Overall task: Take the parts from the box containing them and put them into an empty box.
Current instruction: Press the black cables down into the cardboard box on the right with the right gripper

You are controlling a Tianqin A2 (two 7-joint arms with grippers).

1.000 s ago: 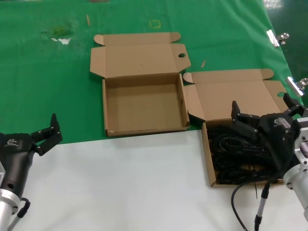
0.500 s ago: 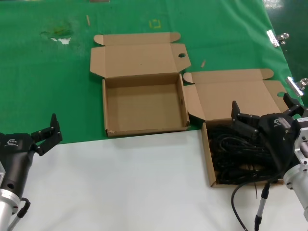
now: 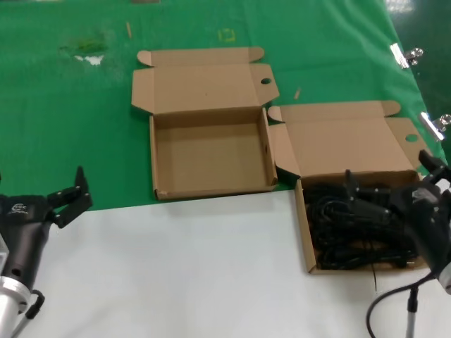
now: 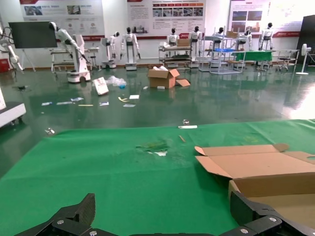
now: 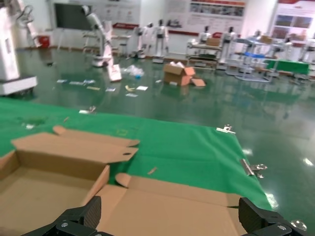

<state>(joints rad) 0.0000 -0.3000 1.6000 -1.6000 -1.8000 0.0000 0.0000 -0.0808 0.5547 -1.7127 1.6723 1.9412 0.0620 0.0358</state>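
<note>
The parts, black coiled power cords (image 3: 352, 229), fill the box containing them (image 3: 304, 232) at the right, its lid (image 3: 349, 141) laid back. The empty box (image 3: 211, 151) stands open to its left, on the green cloth. My right gripper (image 3: 386, 167) hangs open low over the cords, both fingers above them, nothing between the fingers. In the right wrist view that gripper (image 5: 170, 216) frames the lid (image 5: 187, 206), with the empty box (image 5: 44, 172) beside it. My left gripper (image 3: 42, 184) waits open at the near left; the left wrist view shows it (image 4: 162, 216) facing bare green cloth, the empty box (image 4: 268, 172) off to the right.
Green cloth (image 3: 70, 127) covers the far half of the table, white surface (image 3: 176, 267) the near half. Metal clips (image 3: 405, 55) lie along the cloth's right edge. My own thin black cable (image 3: 387, 310) loops near the cord box's front corner.
My right gripper has shifted right over the cord box, its fingers still above the cords. The left arm and both boxes have not moved.
</note>
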